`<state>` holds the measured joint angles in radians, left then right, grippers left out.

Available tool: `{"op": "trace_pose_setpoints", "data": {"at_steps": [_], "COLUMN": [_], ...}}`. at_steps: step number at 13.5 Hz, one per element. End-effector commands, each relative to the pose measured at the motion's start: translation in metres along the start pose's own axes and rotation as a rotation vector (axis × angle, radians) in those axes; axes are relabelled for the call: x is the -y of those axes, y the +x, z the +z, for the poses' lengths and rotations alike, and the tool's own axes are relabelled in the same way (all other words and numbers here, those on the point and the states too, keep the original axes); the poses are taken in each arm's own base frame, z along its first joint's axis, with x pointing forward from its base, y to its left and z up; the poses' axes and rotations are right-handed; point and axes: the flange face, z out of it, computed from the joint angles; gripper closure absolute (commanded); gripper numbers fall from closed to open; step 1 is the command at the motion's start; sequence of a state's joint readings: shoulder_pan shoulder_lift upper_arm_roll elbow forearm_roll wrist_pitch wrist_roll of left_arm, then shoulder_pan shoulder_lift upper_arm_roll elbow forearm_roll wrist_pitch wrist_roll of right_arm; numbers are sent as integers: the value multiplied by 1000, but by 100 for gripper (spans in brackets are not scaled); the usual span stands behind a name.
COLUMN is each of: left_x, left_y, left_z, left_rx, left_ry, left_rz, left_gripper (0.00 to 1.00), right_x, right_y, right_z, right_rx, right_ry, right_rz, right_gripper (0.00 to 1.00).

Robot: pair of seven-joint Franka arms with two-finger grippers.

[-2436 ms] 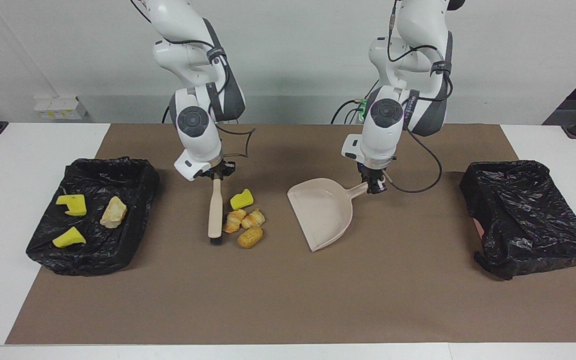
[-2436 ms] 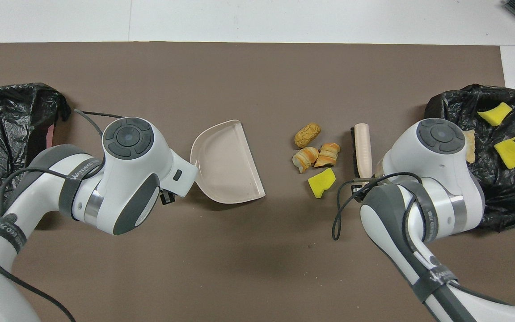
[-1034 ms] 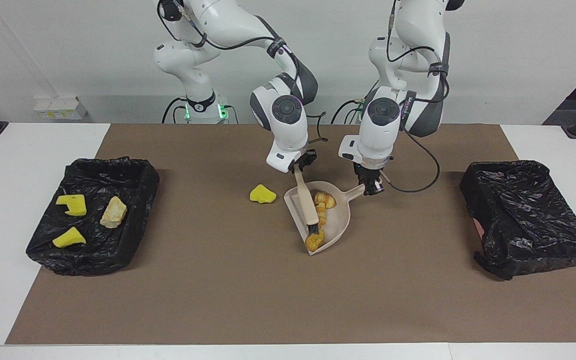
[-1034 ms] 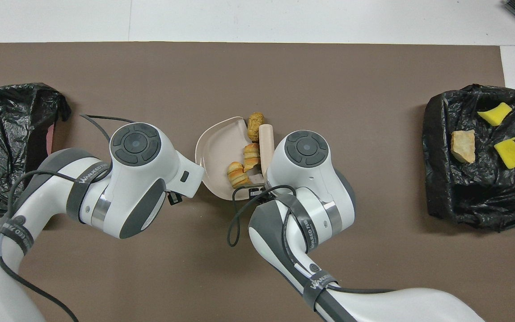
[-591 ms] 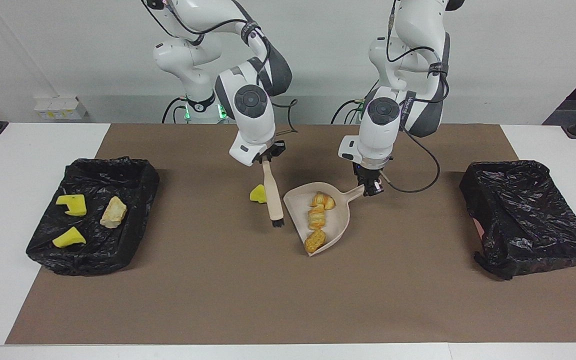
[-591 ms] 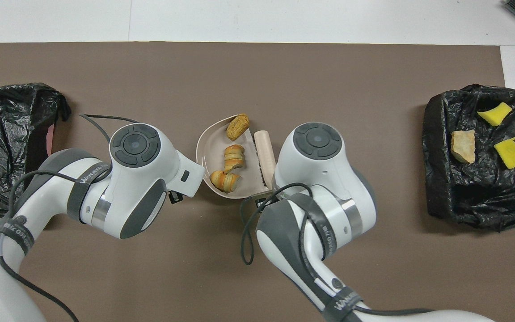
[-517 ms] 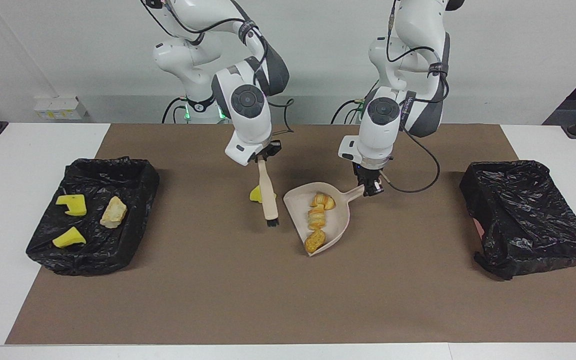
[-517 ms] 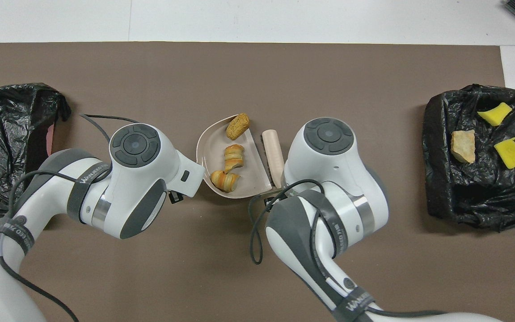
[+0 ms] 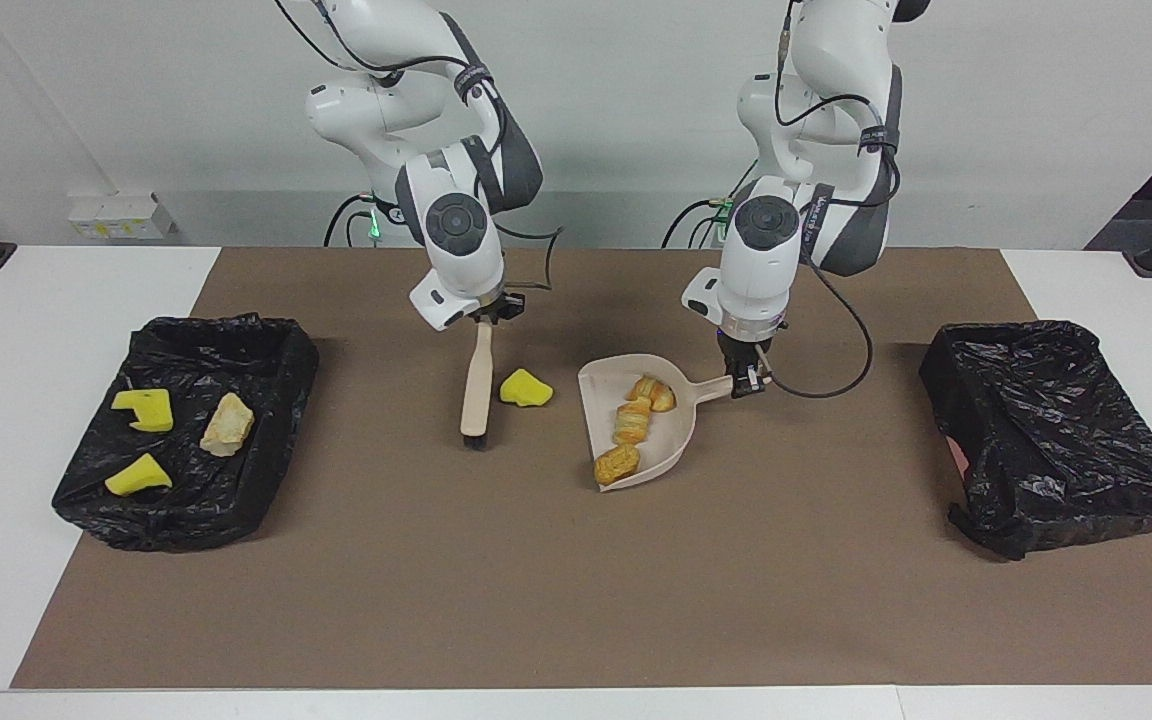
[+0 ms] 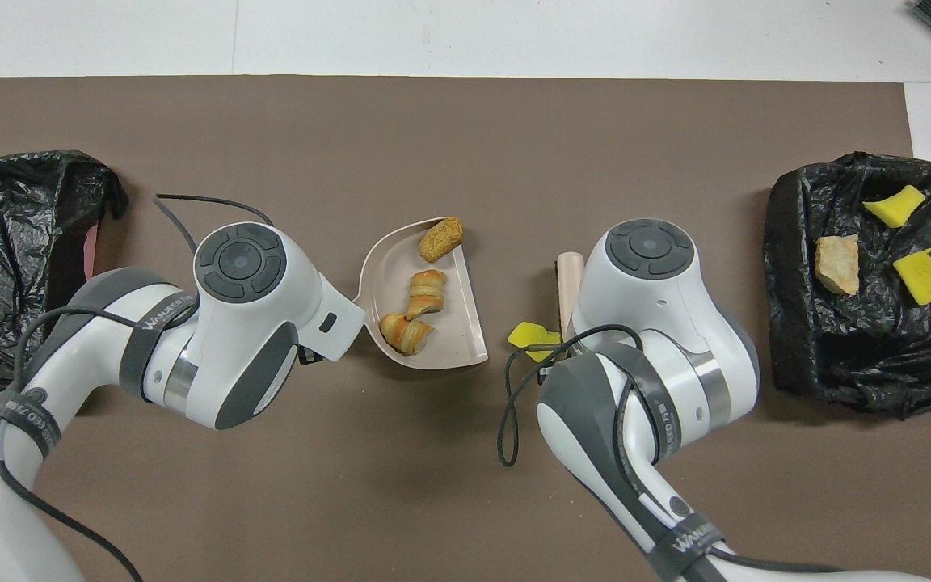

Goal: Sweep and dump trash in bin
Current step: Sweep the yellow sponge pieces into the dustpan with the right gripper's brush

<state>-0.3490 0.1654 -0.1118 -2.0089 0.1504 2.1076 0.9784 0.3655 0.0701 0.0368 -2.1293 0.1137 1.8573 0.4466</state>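
Only the facing view shows both jaws: right gripper (image 9: 483,318) clamps the brush (image 9: 477,385), left gripper (image 9: 748,377) the dustpan (image 9: 672,440) handle. Three pastries (image 9: 628,423) lie lengthwise in it.

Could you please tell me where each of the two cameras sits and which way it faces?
Facing view: high across the table, looking back at the robots; both arms are cut off at the top edge, the right gripper holding the brush, the left gripper holding the dustpan.
Overhead view: high above the robots' end, looking forward and steeply down; both arms enter from the bottom.
Shared: the dustpan, the yellow sponge chunk beside the brush, both black-lined bins, half a turn apart.
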Motion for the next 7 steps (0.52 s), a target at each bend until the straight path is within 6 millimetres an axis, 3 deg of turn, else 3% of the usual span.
{"op": "trace_pose_setpoints", "data": {"at_steps": [1, 4, 7], "left_x": [-6, -8, -8], "left_y": [-3, 0, 0], "left_z": [-3, -3, -3], "left_rx": [39, 37, 34], "left_ry": [-10, -5, -3], "left_rz": [49, 37, 21], "left_gripper": [100, 100, 100], "right_x": [-15, 17, 73], "right_y": [-18, -15, -4], "right_z": [8, 13, 23], "right_rx": [-74, -127, -109], "right_ry": [13, 45, 60], "right_rz": [30, -4, -60], "right_gripper": [100, 100, 100]}}
